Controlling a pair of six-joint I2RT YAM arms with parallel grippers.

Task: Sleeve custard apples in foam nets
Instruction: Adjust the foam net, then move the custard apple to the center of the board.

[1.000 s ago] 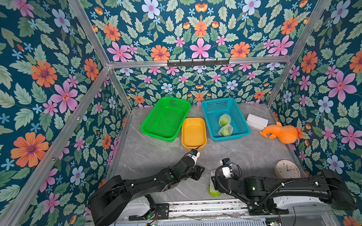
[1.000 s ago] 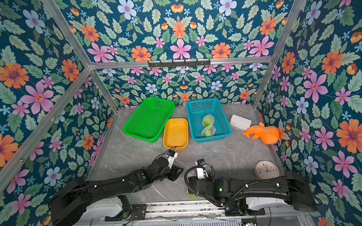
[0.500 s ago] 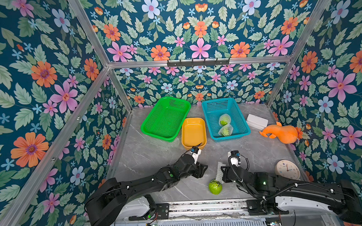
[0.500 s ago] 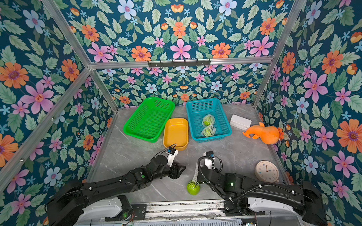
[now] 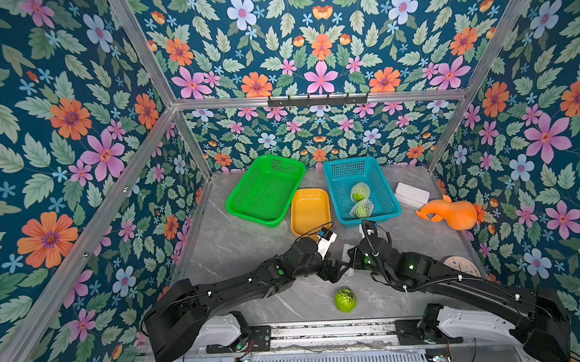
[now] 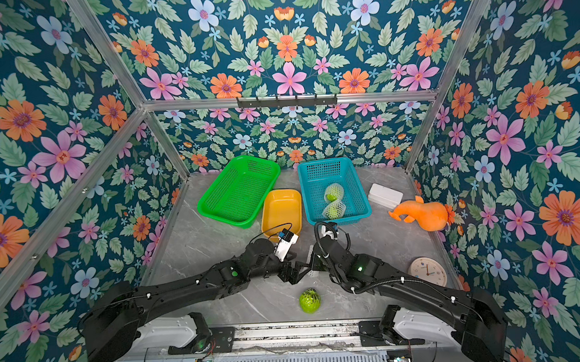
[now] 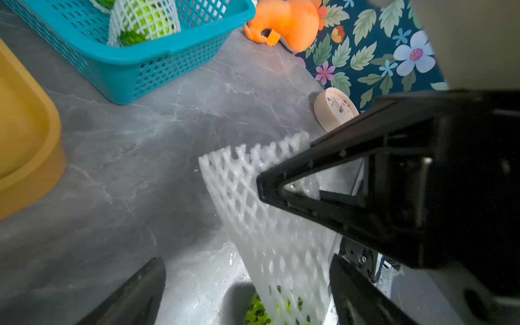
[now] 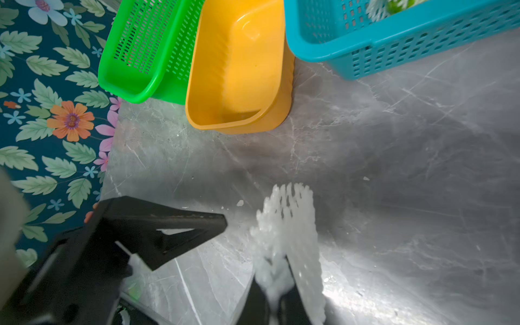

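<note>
pinching a white foam net between pressed-together black fingertips, the right gripper holds it flattened and upright over the grey marble-patterned table. the net's diamond-shaped holes and scalloped top edge show plainly in the left wrist view. the left gripper faces it, wedge-shaped jaws spread wide and gripping nothing. in the right wrist view one of its fingers stops just short of the mesh.

a bare custard apple, round and glossy yellow-green with dark bumpy scale marks, lies on the table near the front edge. it is apart from the net and from both grippers.

two sleeved custard apples, each wrapped in white mesh, lie touching one another inside the perforated teal basket. a smooth, rounded yellow tub sits between that basket and a bright green slotted basket. a white rectangular box, an orange gourd-shaped toy and a pale round clock lie along the right side of the table.
</note>
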